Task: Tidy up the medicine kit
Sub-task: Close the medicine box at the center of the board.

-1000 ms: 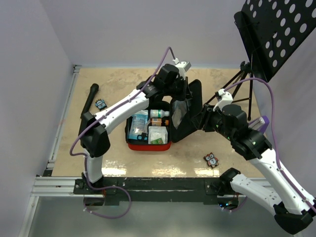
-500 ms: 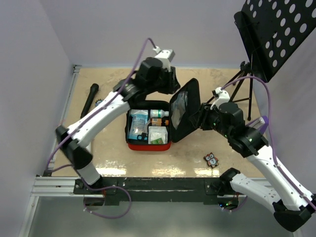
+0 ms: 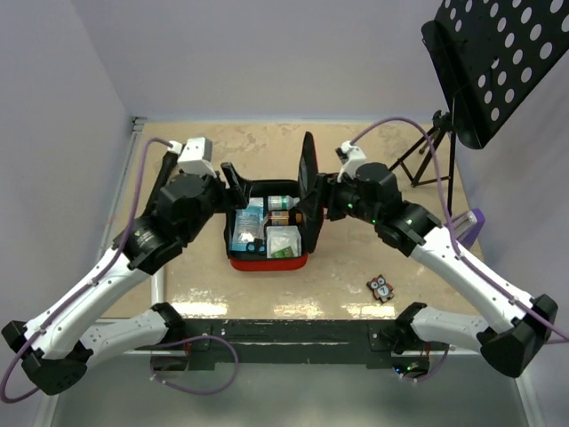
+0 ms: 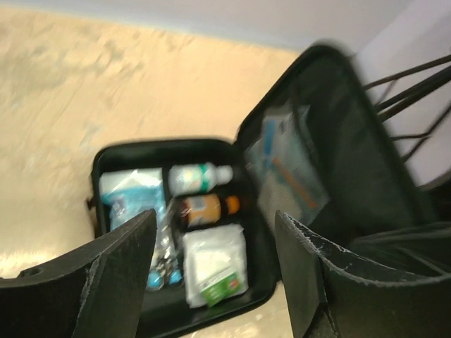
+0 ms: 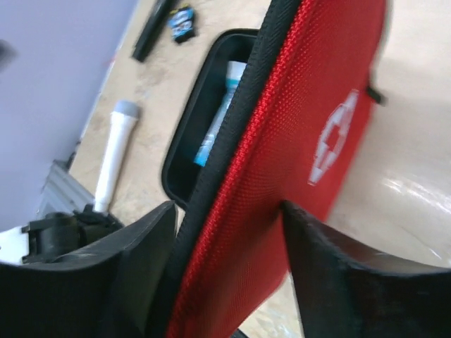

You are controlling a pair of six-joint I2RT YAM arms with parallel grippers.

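The medicine kit (image 3: 267, 261) lies open in the middle of the surface (image 3: 356, 258), between your two arms. Its red base is flat and its lid (image 3: 308, 178) stands close to upright along the base's right side.

Inside the base you can see:
- a white bottle with a green band (image 4: 199, 176)
- just below it, a brown bottle with an orange cap (image 4: 204, 209)
- a white packet with a green label (image 4: 215, 264) at the near right
- blue-and-white packets (image 4: 130, 197) along the left side

More flat packets sit in the pocket (image 4: 285, 169) on the lid's black lining.

Your left tool (image 3: 234, 182) hovers just left of the base's far corner. It is released: the fingers are spread wide with nothing between them, and the left wrist view looks straight past them into the kit.

Your right tool (image 5: 227, 208) is at the lid. The black zipper edge and the red outer face with its white cross (image 5: 335, 144) run up between the two fingers. One finger (image 5: 331, 282) lies against the red side and the other is beside the zipper edge. You cannot tell from here whether they are pressing the lid or only straddling it.

A small owl-faced item (image 3: 381, 286) lies on the surface, well to the right of the kit. A black perforated stand (image 3: 498, 62) rises at the far right corner.
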